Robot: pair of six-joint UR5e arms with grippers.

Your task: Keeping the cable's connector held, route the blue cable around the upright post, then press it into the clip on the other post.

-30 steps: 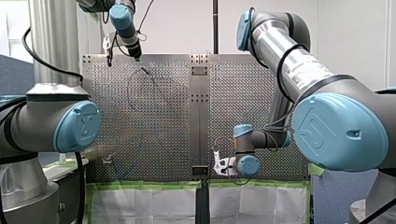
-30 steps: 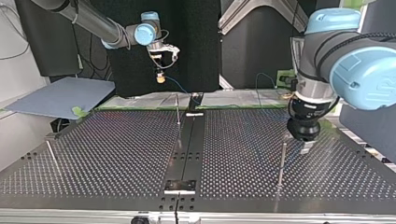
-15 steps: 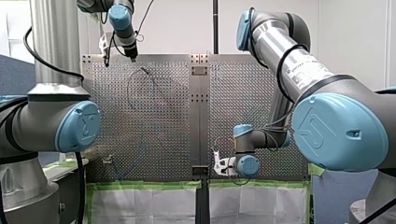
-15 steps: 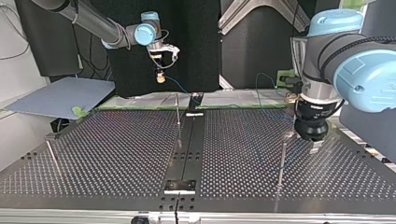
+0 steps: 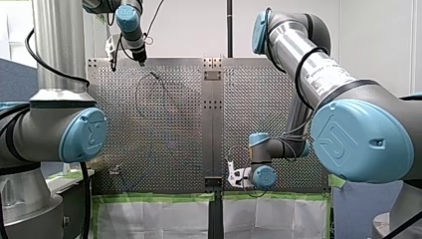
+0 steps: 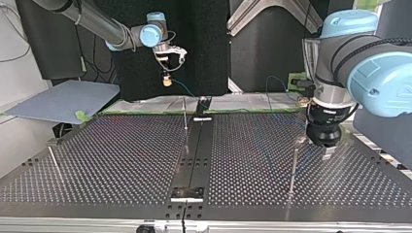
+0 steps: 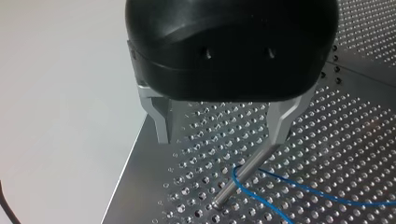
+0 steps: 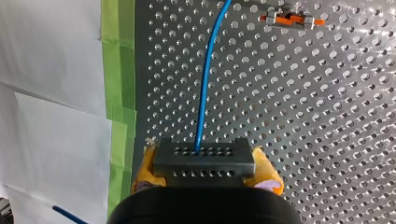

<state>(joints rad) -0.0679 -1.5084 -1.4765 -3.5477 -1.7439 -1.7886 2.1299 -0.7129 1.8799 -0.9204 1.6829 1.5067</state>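
Since a second ago, left gripper (image 7: pixel 218 140) is shifted toward the top view's right — fingers wide, empty, post (image 7: pixel 243 170) beside one. Blue cable (image 7: pixel 299 189) is looped round it; connector (image 8: pixel 204 161) is clamped by right gripper (image 8: pixel 204 175). Next, likely — cable regrasped, pressed into clip (image 8: pixel 289 19).

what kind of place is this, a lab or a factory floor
Probably a robotics lab: my left arm and my right arm flank a perforated table with an upright post, my right gripper holds a blue cable by its connector, and green tape fixes paper at the table's edge.
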